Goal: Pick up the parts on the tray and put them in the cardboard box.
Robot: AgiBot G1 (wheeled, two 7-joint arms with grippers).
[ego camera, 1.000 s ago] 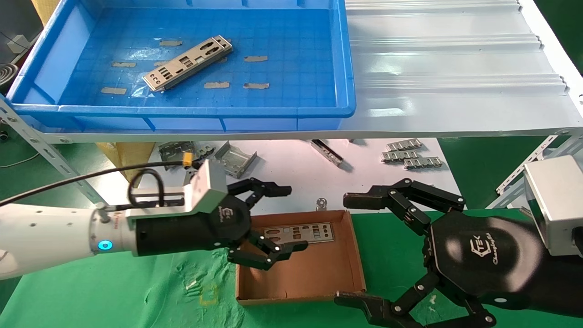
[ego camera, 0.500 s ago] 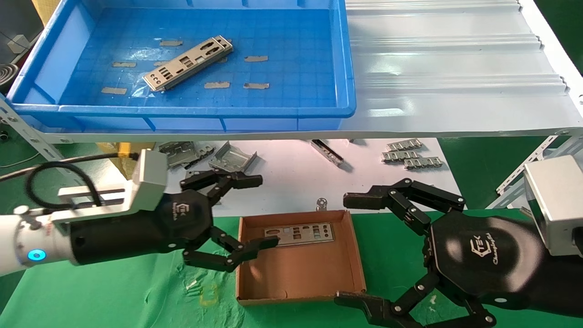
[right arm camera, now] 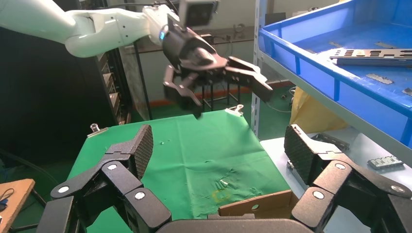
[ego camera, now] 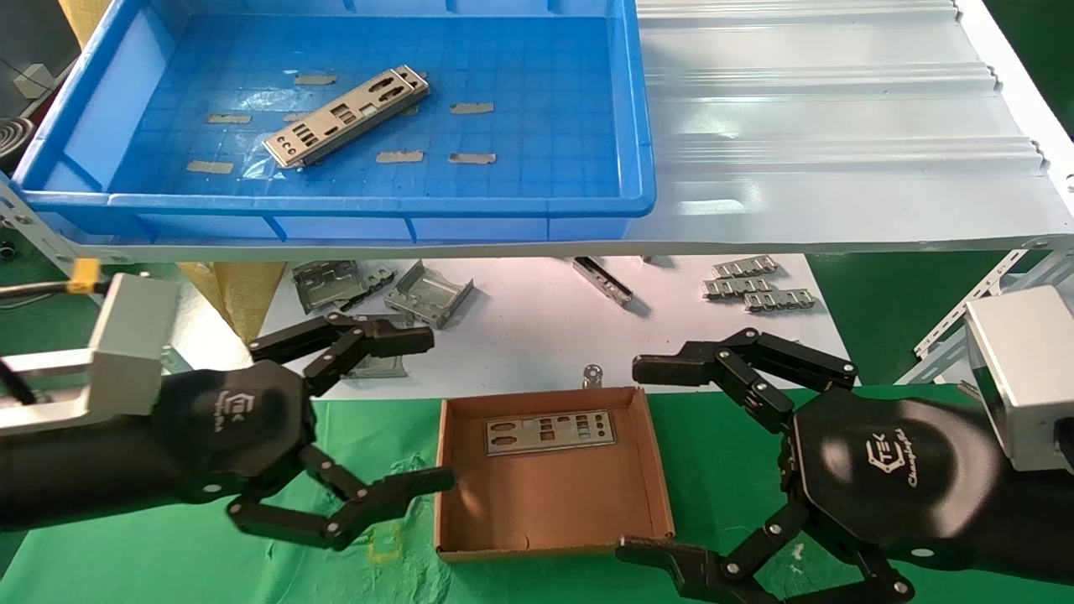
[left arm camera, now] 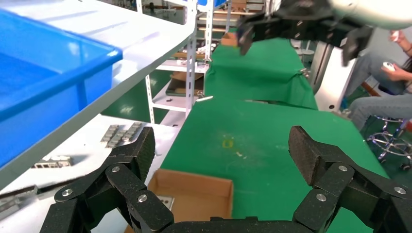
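So the left gripper [ego camera: 377, 411] sits at lower left of the head view, black fingers spread wide with nothing between them, the lower fingertip just beside the left wall of the small shallow brown cardboard box [ego camera: 663, 495]. No contact that I can make out.

One thin silver metal plate with punched cutouts [ego camera: 550, 432] lies flat inside the box, along its far wall. A second long perforated silver plate [ego camera: 346, 116] lies diagonally on the grid floor of the big shallow blue plastic tray [ego camera: 633, 126] at upper left, up on the white shelf [ego camera: 839, 126], well apart from either gripper.

The right gripper [ego camera: 663, 457] sits at lower right, fingers also splayed and empty, near the box's right wall. Looks parked to me.

My read: one drop-off is done and the next fetch comes up. The next move calls for lifting the left gripper over the tray's front rim, then coming down on that flat plate, which could be fiddly to get under.

Hard to tell: the grey bent brackets [ego camera: 428, 294] under the shelf are partly cut off by its edge, and the left wrist view only catches a corner of the box [left arm camera: 194, 194].
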